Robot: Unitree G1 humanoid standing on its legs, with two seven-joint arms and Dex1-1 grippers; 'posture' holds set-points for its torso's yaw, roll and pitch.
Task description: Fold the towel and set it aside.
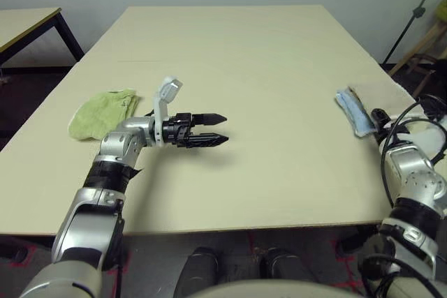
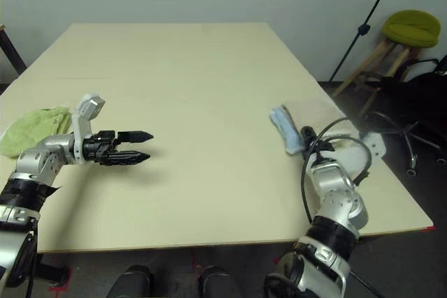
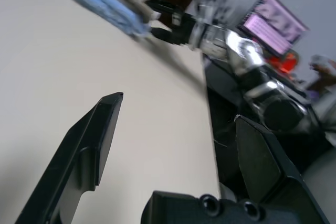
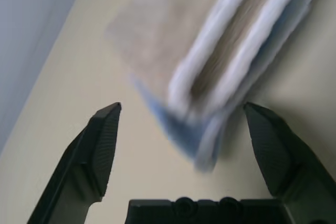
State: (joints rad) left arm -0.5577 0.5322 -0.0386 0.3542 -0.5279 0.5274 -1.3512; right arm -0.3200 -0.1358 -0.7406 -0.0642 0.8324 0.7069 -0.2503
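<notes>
Towel [image 4: 173, 30] folded, table's [image 1: 230, 54] right edge | both grippers [image 1: 213, 129] [image 4: 184, 124] spread, empty

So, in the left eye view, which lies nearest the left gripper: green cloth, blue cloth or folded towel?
From the left gripper:
1. Green cloth, just behind the arm at the table's left edge.
2. Blue cloth, far right.
3. Towel, stacked on the blue cloth, slightly farther right.

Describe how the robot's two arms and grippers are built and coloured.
Both arms are silver metal segments joined by black bands at the joints. The left gripper has two black, tapered fingers on a black base, with a pale grey bracket rising from the wrist. The right gripper has matching black fingers with ribbed inner faces; loose black cables loop over its wrist.
</notes>
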